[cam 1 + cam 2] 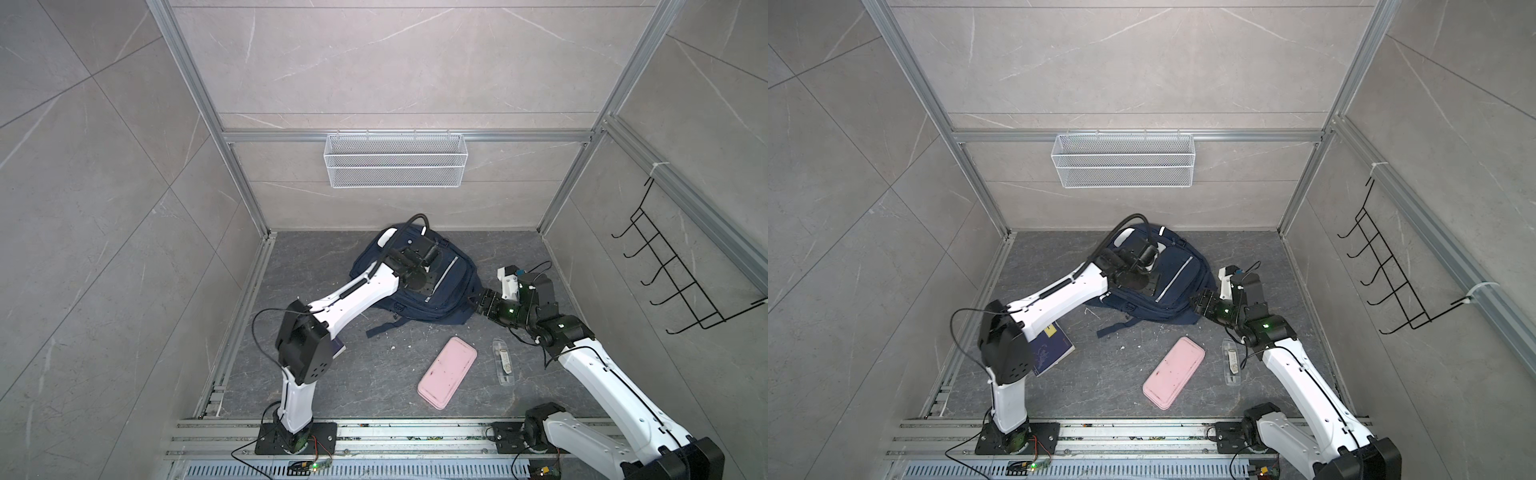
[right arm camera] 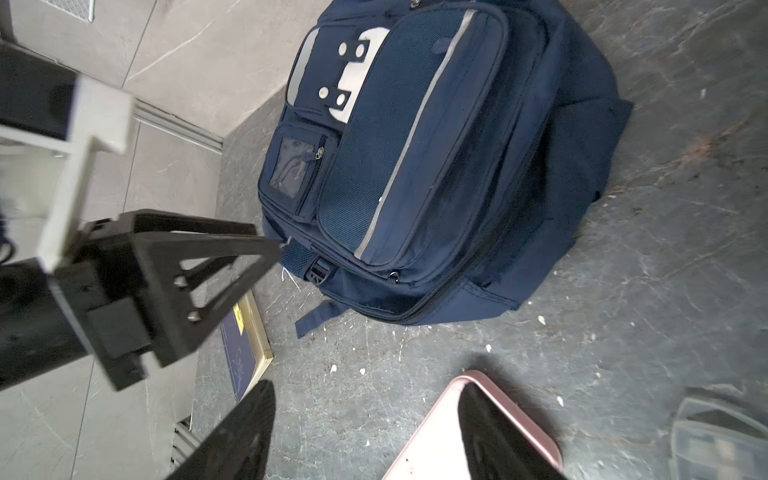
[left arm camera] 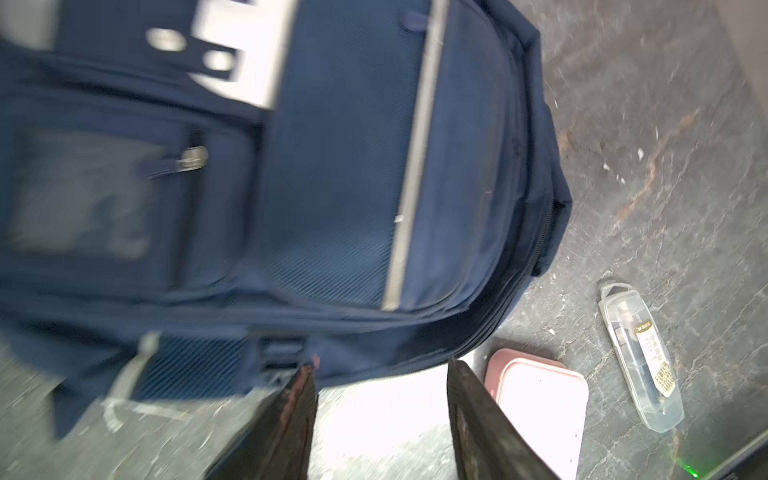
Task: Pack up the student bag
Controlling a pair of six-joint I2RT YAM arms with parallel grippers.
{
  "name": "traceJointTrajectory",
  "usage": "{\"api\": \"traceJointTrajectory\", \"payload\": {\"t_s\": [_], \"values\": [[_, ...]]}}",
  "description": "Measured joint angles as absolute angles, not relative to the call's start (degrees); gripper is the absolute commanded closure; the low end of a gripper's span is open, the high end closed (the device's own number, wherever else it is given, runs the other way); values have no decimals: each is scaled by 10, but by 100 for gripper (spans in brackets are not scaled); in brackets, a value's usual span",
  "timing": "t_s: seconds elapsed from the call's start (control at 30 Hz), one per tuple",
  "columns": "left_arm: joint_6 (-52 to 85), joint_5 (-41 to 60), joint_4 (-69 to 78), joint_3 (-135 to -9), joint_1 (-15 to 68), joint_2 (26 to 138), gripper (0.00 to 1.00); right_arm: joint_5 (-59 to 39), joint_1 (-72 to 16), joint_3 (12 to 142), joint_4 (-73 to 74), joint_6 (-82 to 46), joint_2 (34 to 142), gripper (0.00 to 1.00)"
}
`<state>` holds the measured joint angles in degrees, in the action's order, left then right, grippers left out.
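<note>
Bag point(image 1: 453, 291) looks soft n floppy, prob light; grab a strap point(image 2: 316, 318). L fingers point(image 3: 291, 424) spread, R fingers point(image 2: 237, 440) spread, both empty.

Left arm point(image 1: 1067, 295) stretches over the navy backpack point(image 1: 1177, 286) at the back of the floor point(image 1: 1100, 386), right gripper point(image 1: 1197, 304) at its right edge. Pink case point(image 1: 1173, 372) and clear plastic case point(image 1: 1232, 362) lie side by side out front; navy book point(image 1: 1052, 347) peeks from under that arm.

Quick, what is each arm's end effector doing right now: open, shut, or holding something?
Left end effector: open, holding nothing.
Right end effector: open, holding nothing.
</note>
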<state>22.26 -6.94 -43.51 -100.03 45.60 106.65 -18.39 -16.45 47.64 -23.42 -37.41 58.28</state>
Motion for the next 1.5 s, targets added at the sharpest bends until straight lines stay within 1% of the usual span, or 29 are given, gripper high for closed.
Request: {"api": "traceJointTrajectory", "payload": {"t_s": [0.2,0.3,0.4,0.57,0.7,0.93,1.13,1.3,1.5], "values": [[273,-74,-379,-797,377,881,42,-177,-211,494,-229,-363,620,28],[307,-75,-370,-688,325,795,41,-173,-233,504,-223,-359,640,28],[335,-86,-374,-605,286,726,41,-170,-255,517,-211,-357,668,28],[374,-99,-378,-516,253,630,41,-164,-302,547,-194,-357,725,28],[405,-103,-381,-468,213,582,41,-152,-347,582,-193,-349,769,28],[449,-83,-377,-377,114,546,40,-129,-418,626,-185,-342,823,28],[474,-24,-335,-301,3,534,40,-113,-473,668,-184,-334,888,29],[480,7,-286,-293,-49,568,41,-98,-506,731,-193,-327,958,29],[478,23,-240,-293,-93,611,41,-96,-519,809,-206,-316,1038,30]]}}
